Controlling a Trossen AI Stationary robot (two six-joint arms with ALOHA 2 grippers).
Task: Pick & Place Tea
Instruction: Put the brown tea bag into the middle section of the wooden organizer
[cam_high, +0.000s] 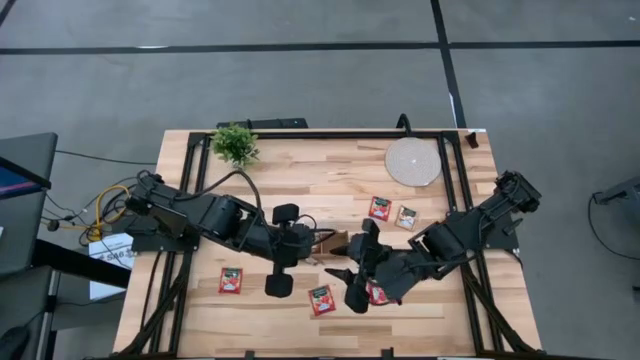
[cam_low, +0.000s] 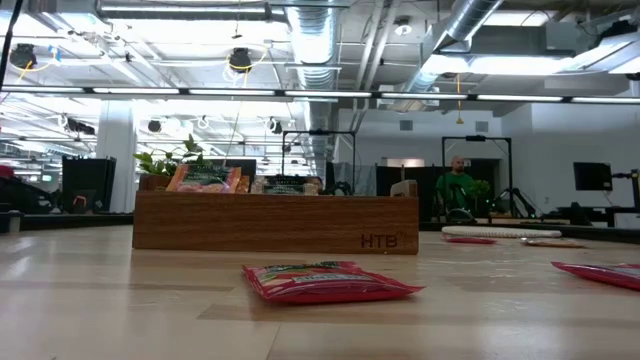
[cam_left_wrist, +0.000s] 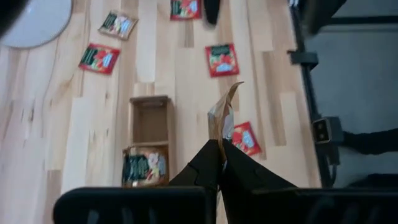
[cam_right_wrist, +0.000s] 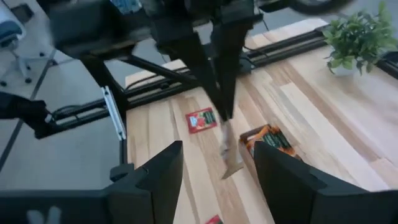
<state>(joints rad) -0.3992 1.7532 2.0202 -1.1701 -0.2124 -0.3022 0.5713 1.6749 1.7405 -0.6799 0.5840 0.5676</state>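
Observation:
My left gripper (cam_right_wrist: 219, 93) is shut on a pale tea sachet (cam_left_wrist: 222, 115), held up over the table next to the brown wooden tray (cam_left_wrist: 149, 127). One tray compartment holds sachets (cam_left_wrist: 144, 168); the one beside it is bare. My right gripper (cam_right_wrist: 217, 180) stands open close by, facing the left one, its fingers on either side of the hanging sachet (cam_right_wrist: 230, 152) in its view but apart from it. Several red and beige sachets lie flat on the table (cam_high: 231, 280) (cam_high: 321, 299) (cam_high: 379, 207) (cam_high: 406, 217). In the low view no gripper shows. My left gripper pinches one end of the sachet (cam_left_wrist: 219, 142) between its two fingertips. The fingers (cam_right_wrist: 214, 74) slant down from above. The sachet shows edge-on, sticks out past the fingertips and hangs below them, slightly curled, clear of table and tray.
A small green plant (cam_high: 235, 143) stands at the far left of the table, and a white round disc (cam_high: 413, 162) lies at the far right. One red sachet (cam_low: 325, 280) lies in front of the tray (cam_low: 275, 222). Black frame rails run along the table's edges.

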